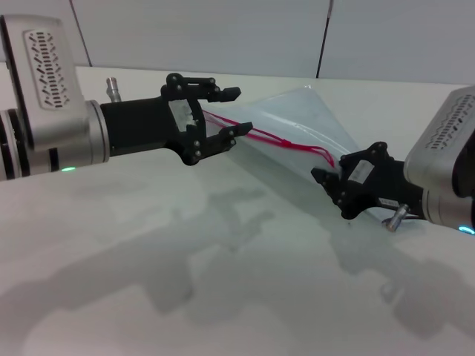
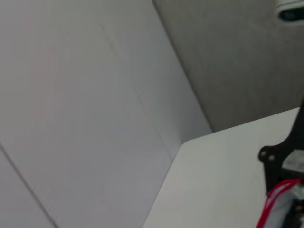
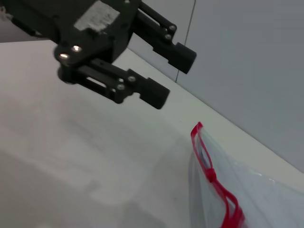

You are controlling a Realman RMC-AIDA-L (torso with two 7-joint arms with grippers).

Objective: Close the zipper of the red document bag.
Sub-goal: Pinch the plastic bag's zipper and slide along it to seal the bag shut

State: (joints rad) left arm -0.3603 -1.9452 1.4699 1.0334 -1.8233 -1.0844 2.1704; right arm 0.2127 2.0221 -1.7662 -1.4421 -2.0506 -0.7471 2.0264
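Observation:
The red document bag (image 1: 304, 122), a translucent pale pouch, is held tilted above the white table (image 1: 223, 282). Its zipper (image 1: 260, 136) runs as a thin red strip between the two grippers and splits into two lines along part of its length. My left gripper (image 1: 237, 111) is open, its fingers standing above and below the bag's left end without pinching it. In the right wrist view the left gripper (image 3: 175, 76) is apart from the bag (image 3: 266, 194) corner and the zipper (image 3: 209, 171). My right gripper (image 1: 326, 172) is shut on the zipper's right end. The left wrist view shows the zipper (image 2: 273, 202) in two red lines.
Grey wall panels (image 1: 223, 30) rise behind the table's far edge. A small metal stub (image 1: 113, 87) sticks out near the left arm and another stub (image 1: 395, 217) near the right wrist. Shadows of both arms lie on the table in front.

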